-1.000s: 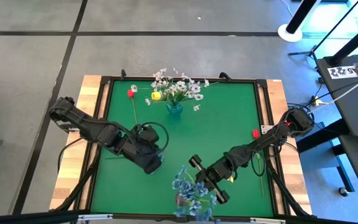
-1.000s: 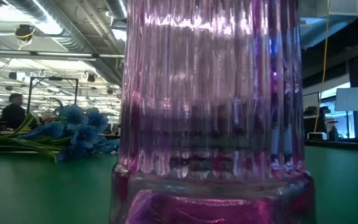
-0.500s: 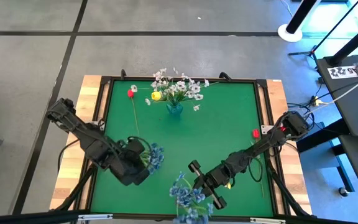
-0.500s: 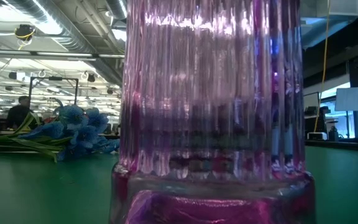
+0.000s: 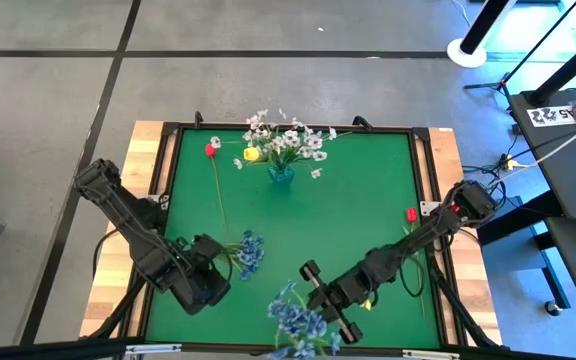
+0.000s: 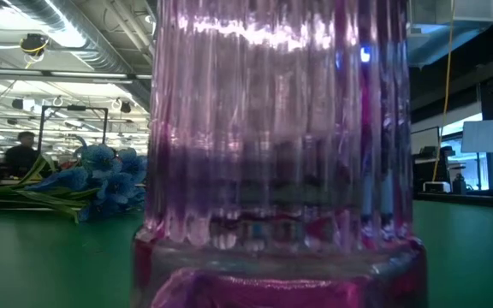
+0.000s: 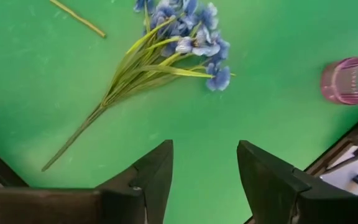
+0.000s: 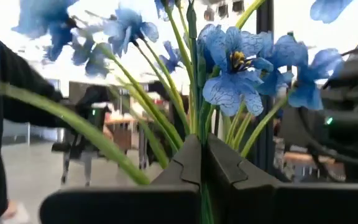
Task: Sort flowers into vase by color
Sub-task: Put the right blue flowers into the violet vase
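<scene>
Right end effector (image 5: 325, 303) pinches a blue spray (image 5: 298, 322) above the pink vase (image 6: 276, 154); stems need lowering in. Left end effector (image 7: 205, 163), spread empty, hovers beside another blue bunch (image 7: 166, 53).

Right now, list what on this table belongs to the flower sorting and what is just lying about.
Part of the job:
- blue bunch gripped by the right tool, over the pink vase
- loose blue bunch on the mat, before the open left tool
- white spray in the small blue vase
- red flowers, yellow bud

Just lying about:
- cables beside the table
</scene>
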`<action>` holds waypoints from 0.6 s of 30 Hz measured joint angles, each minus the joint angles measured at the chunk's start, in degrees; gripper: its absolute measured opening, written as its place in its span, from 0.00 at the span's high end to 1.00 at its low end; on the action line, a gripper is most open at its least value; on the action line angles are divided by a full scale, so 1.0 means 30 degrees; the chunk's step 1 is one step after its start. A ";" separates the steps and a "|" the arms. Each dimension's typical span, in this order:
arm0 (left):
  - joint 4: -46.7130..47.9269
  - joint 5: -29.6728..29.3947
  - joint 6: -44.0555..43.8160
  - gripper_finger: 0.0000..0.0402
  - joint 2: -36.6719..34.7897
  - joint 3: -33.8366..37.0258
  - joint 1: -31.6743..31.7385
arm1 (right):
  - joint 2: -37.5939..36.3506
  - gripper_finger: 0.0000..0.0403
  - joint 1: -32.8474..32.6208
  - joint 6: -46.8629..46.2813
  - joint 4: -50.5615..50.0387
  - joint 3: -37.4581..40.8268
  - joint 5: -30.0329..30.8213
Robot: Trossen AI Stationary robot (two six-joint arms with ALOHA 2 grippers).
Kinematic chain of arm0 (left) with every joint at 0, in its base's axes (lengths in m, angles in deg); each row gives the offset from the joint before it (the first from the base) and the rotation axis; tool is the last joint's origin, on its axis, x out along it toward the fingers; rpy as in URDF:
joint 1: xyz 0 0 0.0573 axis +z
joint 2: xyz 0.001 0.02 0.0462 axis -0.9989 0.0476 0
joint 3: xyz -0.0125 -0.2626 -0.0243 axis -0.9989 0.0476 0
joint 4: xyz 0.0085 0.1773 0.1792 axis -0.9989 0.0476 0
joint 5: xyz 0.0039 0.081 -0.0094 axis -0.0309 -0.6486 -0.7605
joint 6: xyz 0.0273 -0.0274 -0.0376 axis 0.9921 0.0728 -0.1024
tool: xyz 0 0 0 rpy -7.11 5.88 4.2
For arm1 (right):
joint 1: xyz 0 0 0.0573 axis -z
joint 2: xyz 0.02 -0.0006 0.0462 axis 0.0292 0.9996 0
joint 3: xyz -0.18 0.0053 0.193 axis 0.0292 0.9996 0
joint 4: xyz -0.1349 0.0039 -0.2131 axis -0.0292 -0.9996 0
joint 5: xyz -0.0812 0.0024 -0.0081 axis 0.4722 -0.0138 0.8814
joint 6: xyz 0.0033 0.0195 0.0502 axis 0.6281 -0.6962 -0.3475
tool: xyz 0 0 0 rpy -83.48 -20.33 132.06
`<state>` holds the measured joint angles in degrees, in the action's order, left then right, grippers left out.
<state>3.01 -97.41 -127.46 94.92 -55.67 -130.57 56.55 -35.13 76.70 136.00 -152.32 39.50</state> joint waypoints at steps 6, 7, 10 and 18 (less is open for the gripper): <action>-0.0240 0.0262 0.0105 0.59 0.0000 0.0300 -0.0215 | 0.0005 0.99 -0.0140 -0.0071 -0.0949 0.0065 0.0309; -0.0230 0.0259 0.0111 0.59 -0.0005 0.0300 -0.0249 | 0.0005 0.99 -0.0136 -0.0049 -0.1011 0.0065 0.0442; -0.0227 0.0270 0.0114 0.59 0.0000 0.0300 -0.0261 | -0.0010 0.99 -0.0138 0.0041 -0.1917 0.0060 0.0699; -0.0234 0.0259 0.0030 0.59 0.0000 0.0300 -0.0279 | 0.0482 0.99 -0.0100 0.0098 -0.3340 0.0059 0.2145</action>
<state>2.31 -96.63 -127.36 94.92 -54.77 -131.41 58.00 -35.43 77.00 125.98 -152.15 45.93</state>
